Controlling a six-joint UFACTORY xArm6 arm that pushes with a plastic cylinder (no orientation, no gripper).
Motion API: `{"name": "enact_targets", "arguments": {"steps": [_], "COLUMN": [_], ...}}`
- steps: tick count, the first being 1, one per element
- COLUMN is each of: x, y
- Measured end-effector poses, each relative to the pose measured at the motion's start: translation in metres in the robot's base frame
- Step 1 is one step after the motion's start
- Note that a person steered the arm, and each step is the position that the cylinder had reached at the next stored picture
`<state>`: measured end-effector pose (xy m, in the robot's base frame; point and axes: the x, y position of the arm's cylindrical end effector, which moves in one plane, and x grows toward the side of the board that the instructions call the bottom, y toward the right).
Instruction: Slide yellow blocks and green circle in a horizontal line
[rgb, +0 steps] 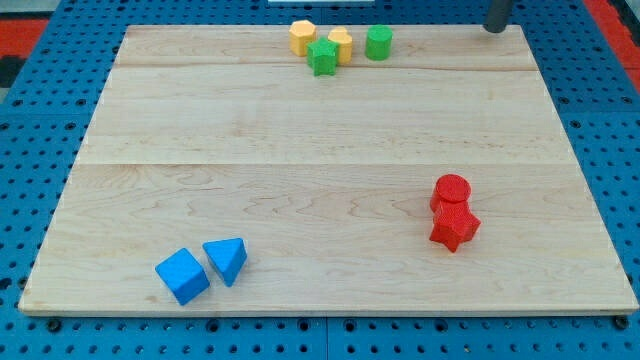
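Two yellow blocks sit near the view's top edge of the wooden board: a yellow hexagon (302, 37) and a second yellow block (341, 44) just to its right. The green circle (378, 42) stands right of them, a small gap away. A green star-shaped block (322, 57) lies just below and between the two yellow blocks, touching or nearly touching them. My tip (495, 27) is at the view's top right, well to the right of the green circle and touching no block.
A red cylinder (451, 190) and a red star-like block (455, 226) sit together at the right. A blue cube (182, 276) and a blue triangle (226, 260) lie at the bottom left. The wooden board (320, 180) rests on a blue pegboard.
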<state>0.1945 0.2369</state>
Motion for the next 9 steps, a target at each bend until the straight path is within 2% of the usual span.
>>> {"name": "enact_targets", "arguments": {"steps": [1,2,4,7,9], "x": [0.000,0.000,-0.002,-0.001,-0.002], "y": [-0.014,-0.058,-0.196,-0.262,-0.276]}}
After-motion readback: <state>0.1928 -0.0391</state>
